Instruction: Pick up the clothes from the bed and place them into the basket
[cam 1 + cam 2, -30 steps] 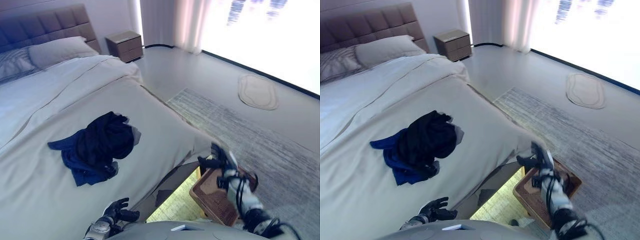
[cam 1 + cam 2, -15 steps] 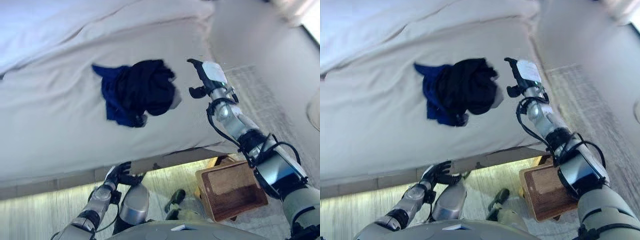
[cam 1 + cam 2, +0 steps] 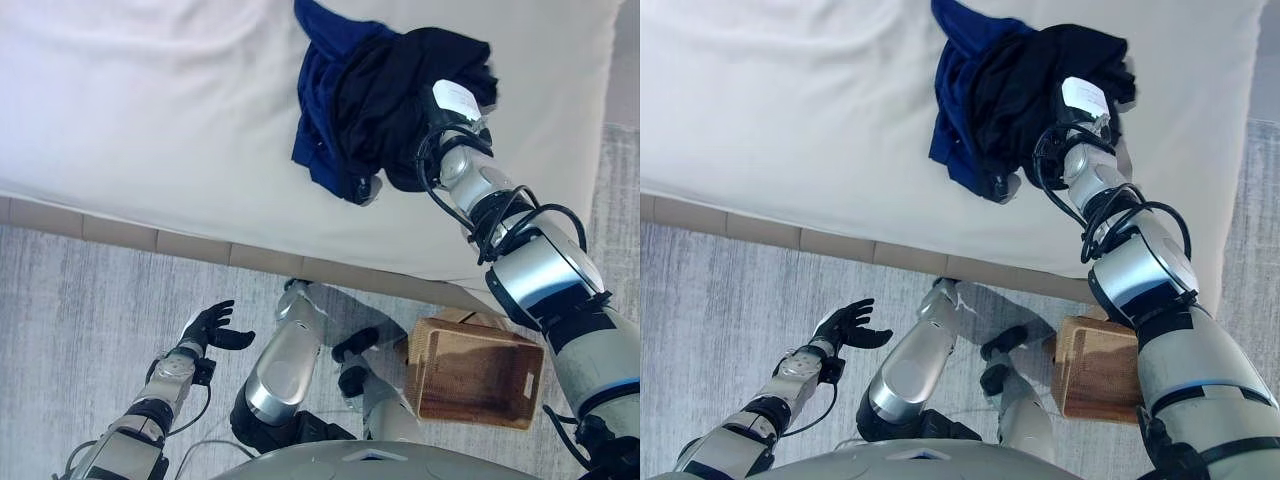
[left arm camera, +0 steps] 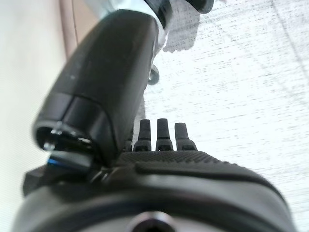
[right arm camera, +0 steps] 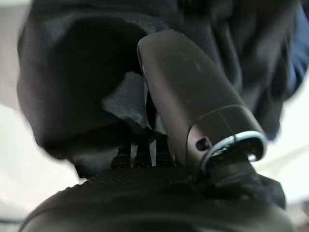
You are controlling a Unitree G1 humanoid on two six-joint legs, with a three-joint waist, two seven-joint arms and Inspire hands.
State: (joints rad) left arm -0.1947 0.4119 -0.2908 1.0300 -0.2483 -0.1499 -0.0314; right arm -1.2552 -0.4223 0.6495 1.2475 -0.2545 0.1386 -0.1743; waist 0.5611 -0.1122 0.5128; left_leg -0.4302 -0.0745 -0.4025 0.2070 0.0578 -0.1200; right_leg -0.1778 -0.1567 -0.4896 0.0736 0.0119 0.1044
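Observation:
A pile of black and dark blue clothes (image 3: 365, 85) lies on the cream bed (image 3: 150, 100), close to its right end. My right hand (image 3: 455, 102) rests on the pile's right side, pressed into the black cloth. In the right wrist view the black cloth (image 5: 72, 72) fills the space in front of the hand (image 5: 193, 96). My left hand (image 3: 210, 328) hangs open over the grey rug, well below the bed's edge, holding nothing. A brown wicker basket (image 3: 470, 375) stands on the floor by the bed's lower right corner.
The bed's edge (image 3: 200, 250) runs across the view between the clothes and the floor. A grey woven rug (image 3: 90, 300) covers the floor under my left hand. The basket (image 3: 1095, 370) sits right below my right arm.
The camera has tipped down towards the floor and the bed's edge. My right hand has gone from beside the clothes onto the pile. The left hand has moved from the bed's edge to over the rug.

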